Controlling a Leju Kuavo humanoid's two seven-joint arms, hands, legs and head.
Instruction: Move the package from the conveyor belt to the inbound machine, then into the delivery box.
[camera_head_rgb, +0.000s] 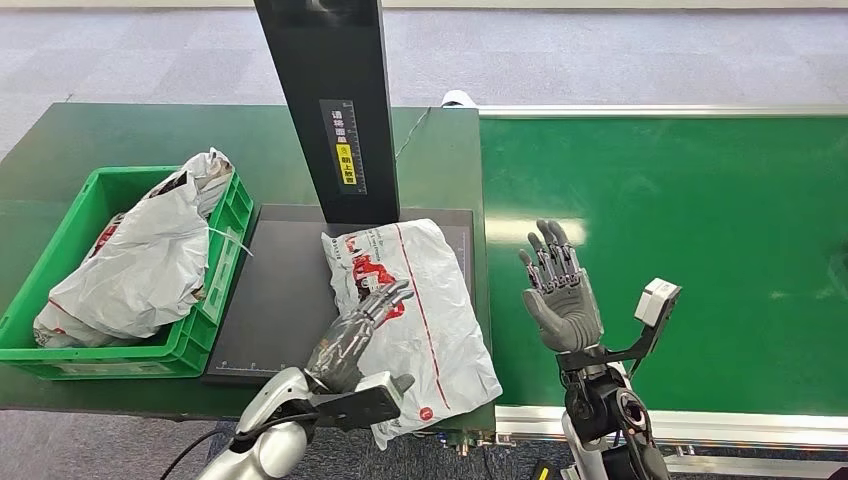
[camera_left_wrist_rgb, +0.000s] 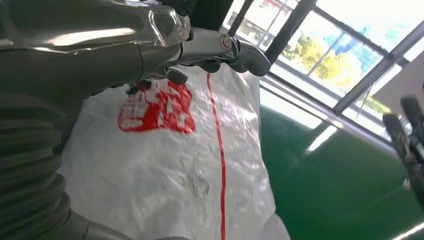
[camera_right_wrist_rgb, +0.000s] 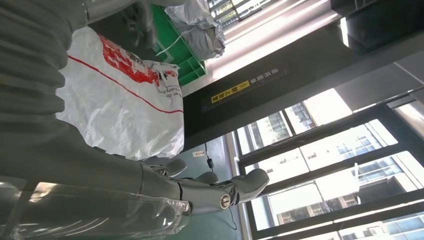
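Viewing from the head camera, I note the white package (camera_head_rgb: 420, 320) with red printing lying flat on the dark platform of the inbound machine (camera_head_rgb: 270, 310), at its right edge, with its near corner overhanging the front edge. My left hand (camera_head_rgb: 355, 335) rests on the package's left side, fingers extended across the red print; I cannot tell whether it grips. My right hand (camera_head_rgb: 558, 290) hangs open above the green conveyor belt (camera_head_rgb: 680, 230), fingers spread, holding nothing. At the table's left edge, the green delivery box (camera_head_rgb: 215, 300) contains another white bag (camera_head_rgb: 150, 250).
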